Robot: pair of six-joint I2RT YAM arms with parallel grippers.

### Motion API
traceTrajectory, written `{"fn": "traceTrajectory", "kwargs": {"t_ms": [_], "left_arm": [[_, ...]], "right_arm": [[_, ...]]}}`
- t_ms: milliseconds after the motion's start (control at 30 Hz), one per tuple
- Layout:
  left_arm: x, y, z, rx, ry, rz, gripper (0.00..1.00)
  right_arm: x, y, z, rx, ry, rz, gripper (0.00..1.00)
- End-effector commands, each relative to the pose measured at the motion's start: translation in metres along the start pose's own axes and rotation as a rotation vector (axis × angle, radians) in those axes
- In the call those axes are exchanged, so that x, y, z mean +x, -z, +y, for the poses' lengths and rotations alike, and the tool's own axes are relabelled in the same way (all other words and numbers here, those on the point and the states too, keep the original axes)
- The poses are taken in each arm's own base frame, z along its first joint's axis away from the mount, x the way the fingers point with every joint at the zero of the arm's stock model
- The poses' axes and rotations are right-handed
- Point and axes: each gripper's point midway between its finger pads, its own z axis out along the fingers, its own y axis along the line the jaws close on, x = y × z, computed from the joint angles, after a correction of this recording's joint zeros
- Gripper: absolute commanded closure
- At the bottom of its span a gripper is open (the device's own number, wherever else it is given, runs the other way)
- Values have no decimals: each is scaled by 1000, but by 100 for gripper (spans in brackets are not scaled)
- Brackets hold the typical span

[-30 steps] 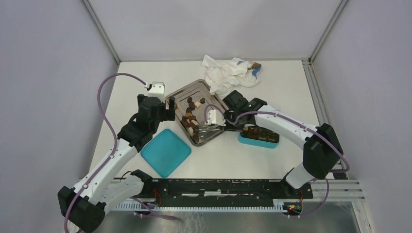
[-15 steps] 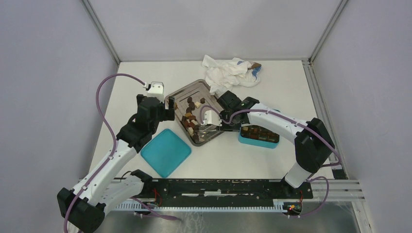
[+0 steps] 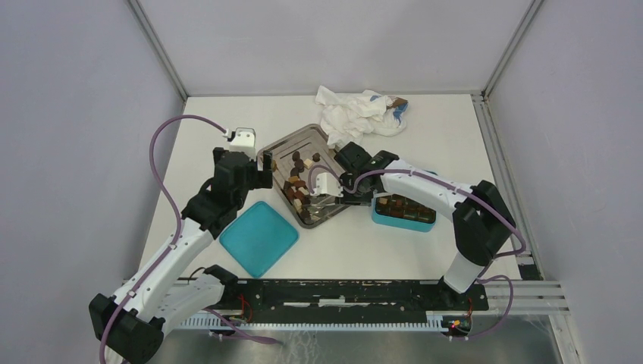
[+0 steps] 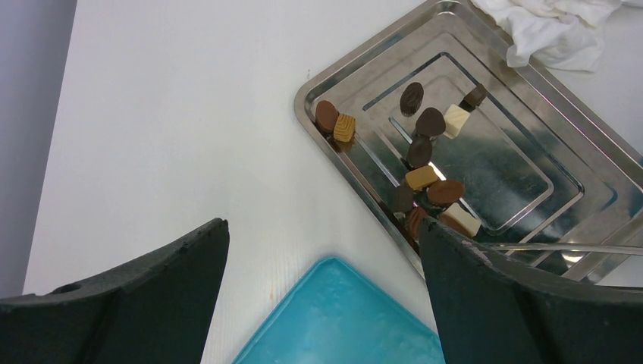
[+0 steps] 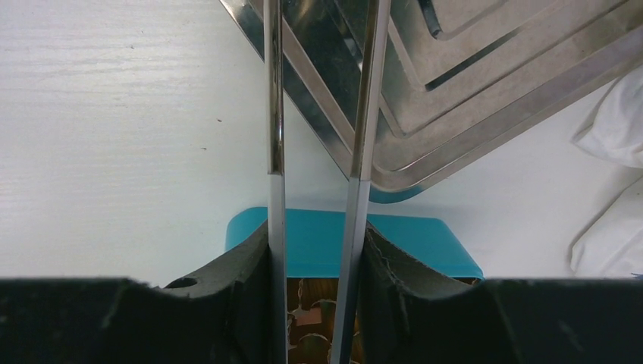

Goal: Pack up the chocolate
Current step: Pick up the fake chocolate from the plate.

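By steel tray (image 4: 515, 174) w/ brown & cream chocolates (image 4: 430, 121): right gripper (image 5: 316, 236) clamps metal tongs (image 5: 273, 114); left gripper (image 4: 322, 227) jaws apart.

Tongs (image 5: 362, 114): the tips are cut off by the top edge of the right wrist view, so whether anything is pinched cannot be told.
Tray (image 5: 470, 98): it is cropped at top and right in the right wrist view, and at right in the left wrist view.
Teal box (image 5: 402, 243): the far side is partly hidden behind the right arm, and the contents are blurred.
Teal square (image 4: 334, 318): it is cut by the bottom edge and partly covered by the left gripper (image 4: 322, 227).
Chocolate (image 4: 422, 178): the boxed pieces are too small to be counted from above.
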Motion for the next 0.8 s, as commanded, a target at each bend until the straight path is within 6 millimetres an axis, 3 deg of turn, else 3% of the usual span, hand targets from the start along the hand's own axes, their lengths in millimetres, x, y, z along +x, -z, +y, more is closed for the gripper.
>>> {"fn": "traceTrajectory", "kwargs": {"t_ms": [0,500,767], "left_arm": [[-18,4,4,-6,3,-62,1],[-20,5,5,-5,8,-70,1],[-20,6,5,-3,8,-71,1]], "right_arm": [[-16,6,-13,47,-4,-22,58],[-19,1,-15,55,-2,11,57],[-23,11,-17,74,1,-8,73]]}}
